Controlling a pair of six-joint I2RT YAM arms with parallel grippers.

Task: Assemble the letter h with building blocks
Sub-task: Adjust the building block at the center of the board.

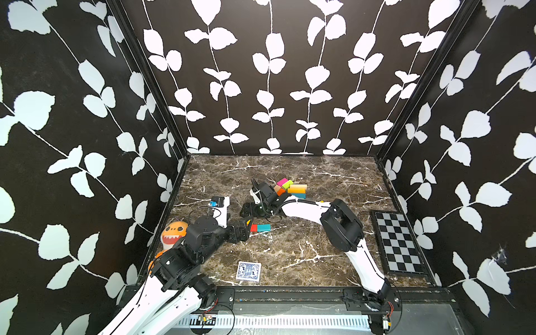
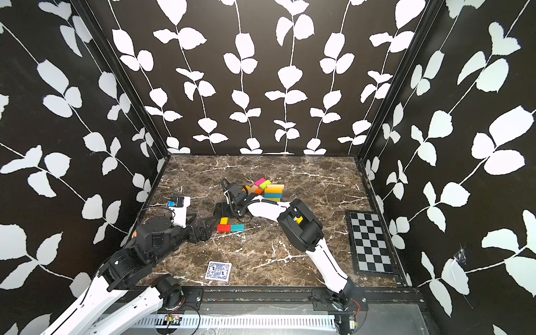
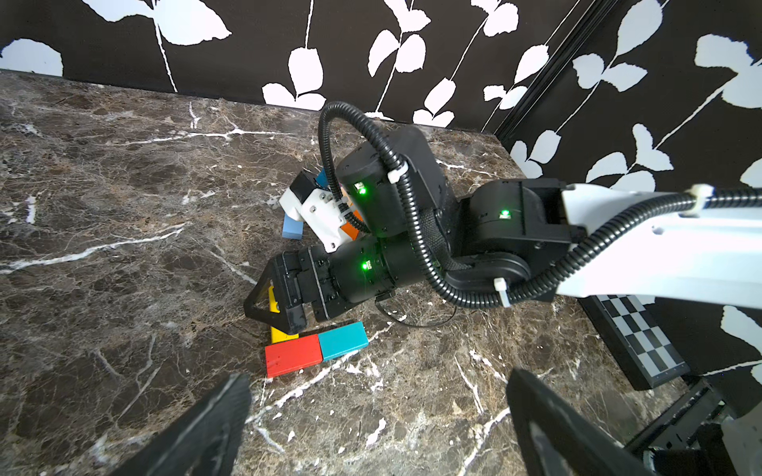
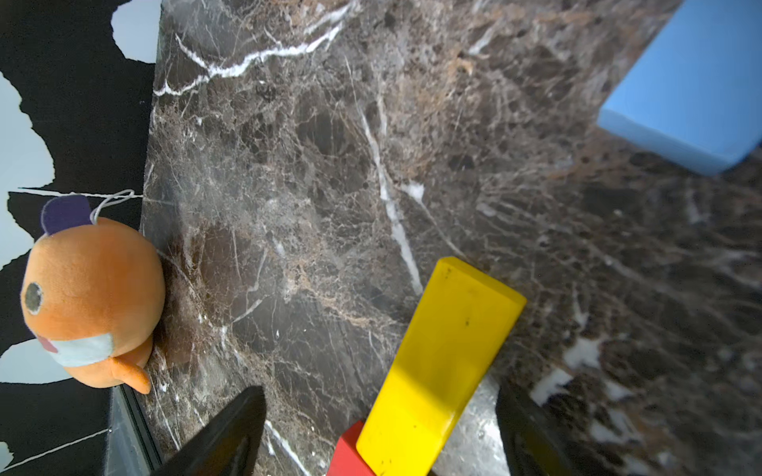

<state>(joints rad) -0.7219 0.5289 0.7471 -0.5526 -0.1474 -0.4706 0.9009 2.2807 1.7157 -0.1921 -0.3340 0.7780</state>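
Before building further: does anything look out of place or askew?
Nothing looks damaged. The spare blocks lie in a jumbled heap, one light blue block at its edge under the right arm's wrist. The orange plush leans against the wall.

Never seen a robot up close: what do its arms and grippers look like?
Left arm and right arm: white shells, black joints. The right one shows green lights and a ribbed black cable hose with white ties. Left gripper and right gripper: black triangular fingers.

3 blks (image 2: 224,228) flat, pile (image 2: 273,191) uncounted; 1 deck (image 2: 218,271), 1 plush (image 1: 174,232), 1 chessboard (image 2: 371,242)
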